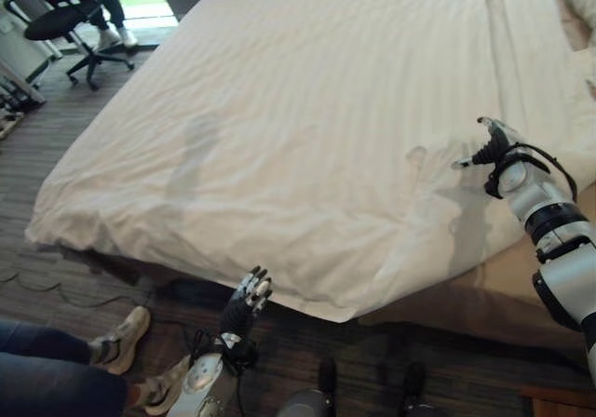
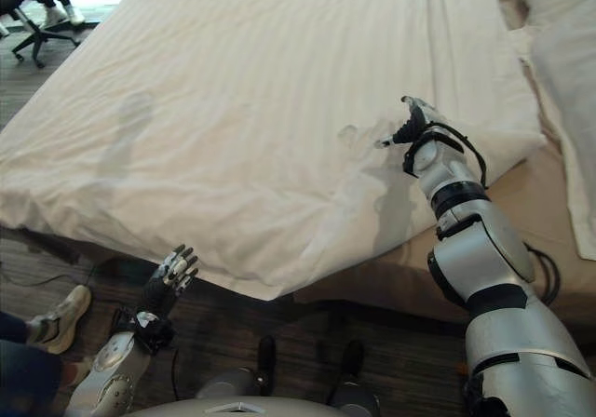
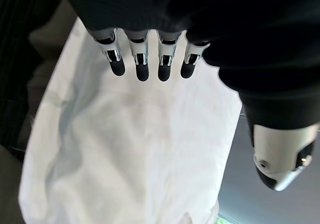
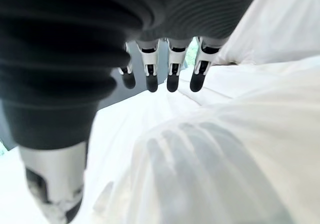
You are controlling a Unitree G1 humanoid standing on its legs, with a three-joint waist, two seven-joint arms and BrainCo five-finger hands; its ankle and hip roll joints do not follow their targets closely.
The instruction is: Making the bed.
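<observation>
A white striped duvet [image 1: 307, 110] lies spread over the bed, and its near corner [image 1: 345, 296] hangs over the bed's near edge. My right hand [image 1: 493, 143] hovers just above the duvet's rumpled right edge, open, with its straight fingers [image 4: 172, 76] holding nothing and its shadow on the cloth [image 4: 240, 149]. My left hand [image 1: 250, 298] is in front of the bed, above the level of the hanging duvet edge. It is open too, its fingers [image 3: 140, 66] straight and pointing at the white cloth [image 3: 135, 159].
A white pillow [image 2: 559, 45] lies at the far right by the bed's head. A tan mattress side [image 2: 549, 221] shows beside the duvet. An office chair [image 1: 70, 26] stands far left. A person's shoes [image 1: 121, 338] rest on the floor at the near left.
</observation>
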